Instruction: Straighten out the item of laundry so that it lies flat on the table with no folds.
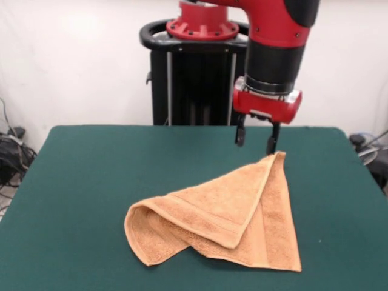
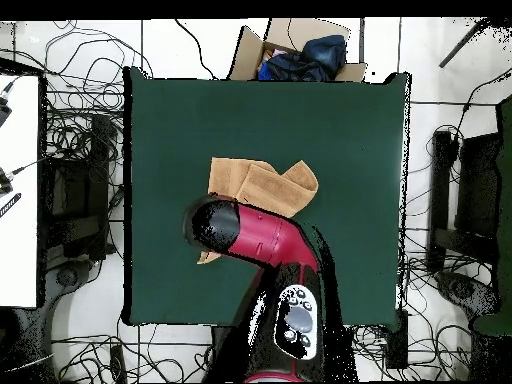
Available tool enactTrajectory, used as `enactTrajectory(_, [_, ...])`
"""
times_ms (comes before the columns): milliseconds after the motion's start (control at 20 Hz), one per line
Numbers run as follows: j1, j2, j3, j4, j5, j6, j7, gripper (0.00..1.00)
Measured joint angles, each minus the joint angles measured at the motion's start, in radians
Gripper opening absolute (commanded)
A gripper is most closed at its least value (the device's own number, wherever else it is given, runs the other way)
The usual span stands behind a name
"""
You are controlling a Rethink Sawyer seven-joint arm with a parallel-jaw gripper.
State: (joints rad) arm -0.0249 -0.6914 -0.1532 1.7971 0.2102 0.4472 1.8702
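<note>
The orange-tan towel (image 1: 230, 218) lies folded over itself on the dark green table (image 1: 91, 182), in a rough triangle with one corner pointing up and back at the right in the front view. My gripper (image 1: 257, 138) hangs open just above and behind that raised corner, with one fingertip very near the cloth; nothing is held. In the overhead view the towel (image 2: 262, 184) shows in the table's (image 2: 340, 130) middle, partly hidden under the red arm (image 2: 255, 235), which also hides the gripper.
The robot's black pedestal (image 1: 194, 85) stands at the table's far side. A cardboard box with dark cloth (image 2: 300, 55) sits beyond the table's top edge in the overhead view. Cables lie on the floor around the table.
</note>
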Motion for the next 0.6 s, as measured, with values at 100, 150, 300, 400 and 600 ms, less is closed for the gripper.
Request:
enactTrajectory(100, [-0.011, 0.001, 0.010, -0.006, 0.000, -0.019, 0.000, 1.00])
enactTrajectory(150, [-0.027, 0.004, 0.027, -0.010, 0.000, -0.045, 0.000, 1.00])
enactTrajectory(300, [-0.059, 0.016, 0.060, -0.015, 0.000, -0.111, 0.000, 1.00])
enactTrajectory(400, [-0.082, 0.032, 0.084, -0.022, 0.000, -0.172, 0.000, 1.00])
enactTrajectory(600, [-0.104, 0.058, 0.103, -0.032, 0.000, -0.224, 0.000, 1.00])
